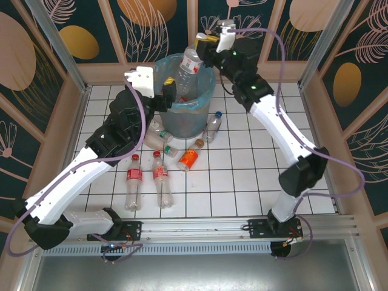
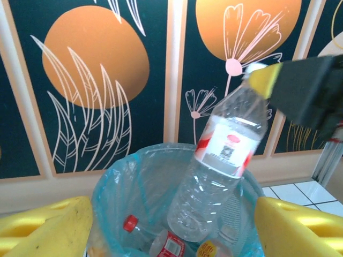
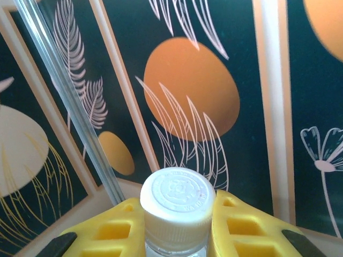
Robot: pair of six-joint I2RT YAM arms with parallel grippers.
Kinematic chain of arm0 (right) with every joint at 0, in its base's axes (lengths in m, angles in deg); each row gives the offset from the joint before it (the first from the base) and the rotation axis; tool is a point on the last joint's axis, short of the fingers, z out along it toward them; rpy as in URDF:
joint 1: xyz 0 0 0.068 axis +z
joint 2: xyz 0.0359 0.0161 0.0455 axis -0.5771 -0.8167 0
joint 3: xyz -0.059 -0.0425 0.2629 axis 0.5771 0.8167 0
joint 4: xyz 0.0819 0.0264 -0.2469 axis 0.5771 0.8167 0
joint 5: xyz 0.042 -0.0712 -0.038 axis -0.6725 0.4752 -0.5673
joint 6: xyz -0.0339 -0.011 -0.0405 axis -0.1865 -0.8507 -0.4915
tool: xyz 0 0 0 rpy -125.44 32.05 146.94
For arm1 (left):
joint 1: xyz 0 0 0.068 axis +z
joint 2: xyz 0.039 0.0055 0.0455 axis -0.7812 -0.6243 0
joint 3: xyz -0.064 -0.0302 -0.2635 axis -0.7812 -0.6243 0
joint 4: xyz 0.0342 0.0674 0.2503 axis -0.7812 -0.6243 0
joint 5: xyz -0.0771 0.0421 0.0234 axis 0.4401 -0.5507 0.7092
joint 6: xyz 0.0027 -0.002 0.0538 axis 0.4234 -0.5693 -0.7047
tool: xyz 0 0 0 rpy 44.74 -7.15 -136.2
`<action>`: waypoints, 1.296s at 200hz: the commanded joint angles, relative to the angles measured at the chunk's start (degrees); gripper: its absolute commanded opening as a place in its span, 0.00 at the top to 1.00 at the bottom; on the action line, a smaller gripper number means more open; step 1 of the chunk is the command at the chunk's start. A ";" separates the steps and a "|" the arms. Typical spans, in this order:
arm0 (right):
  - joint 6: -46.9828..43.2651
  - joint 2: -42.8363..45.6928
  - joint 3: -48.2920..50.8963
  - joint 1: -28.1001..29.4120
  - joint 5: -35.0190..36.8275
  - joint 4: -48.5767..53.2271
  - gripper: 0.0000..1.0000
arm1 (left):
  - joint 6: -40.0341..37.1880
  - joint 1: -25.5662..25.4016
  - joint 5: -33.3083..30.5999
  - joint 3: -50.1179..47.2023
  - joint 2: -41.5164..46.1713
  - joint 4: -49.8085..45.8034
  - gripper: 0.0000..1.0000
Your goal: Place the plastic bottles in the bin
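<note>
L claw [image 1: 167, 96] is parked at the left rim of the bin [image 1: 182, 121], jaws apart & empty. It is held off to the side of the opening, prob. so the drop path is not blocked. On the surface [image 1: 242, 188], near of the bin, loose bottles [image 1: 133, 182] are seen lying flat: two clear red-label ones side by side at near left, an orange one [image 1: 188, 159] to their right, and a few more tucked vs. the bin's base. The bin, far centre, is bag-lined, w/ several bottles already at its bottom. Over its mouth a clear bottle [image 2: 225, 160] is hung base-down & tilted, its base apparently just inside the rim, so it should fall straight in once released. R claw [image 1: 212, 42] is clamped on its neck, right under the white cap [image 3: 177, 201]. With a neck grip the body is left dangling free.
</note>
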 commanded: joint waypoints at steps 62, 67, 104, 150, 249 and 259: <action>-6.67 -17.91 -10.10 1.85 -19.87 0.37 0.81 | 2.22 0.44 -4.50 -7.77 6.12 0.77 0.21; -7.55 -19.00 -10.74 2.08 -20.30 1.12 0.81 | 2.22 0.44 -4.68 -7.99 6.27 0.75 0.21; -12.51 -24.36 -11.13 2.49 -23.84 3.55 0.80 | 2.49 0.43 -5.09 -9.31 7.61 1.06 0.21; -17.44 -27.64 -8.86 2.39 -25.42 6.43 0.77 | 1.87 0.53 -5.90 -9.86 7.93 0.93 0.20; -25.73 -34.38 -14.64 1.77 -22.71 22.70 0.72 | 2.92 0.61 -5.31 -11.14 7.44 1.63 0.20; -25.85 -34.84 -15.08 1.78 -22.57 23.50 0.72 | 3.06 0.63 -5.22 -11.27 7.49 1.63 0.20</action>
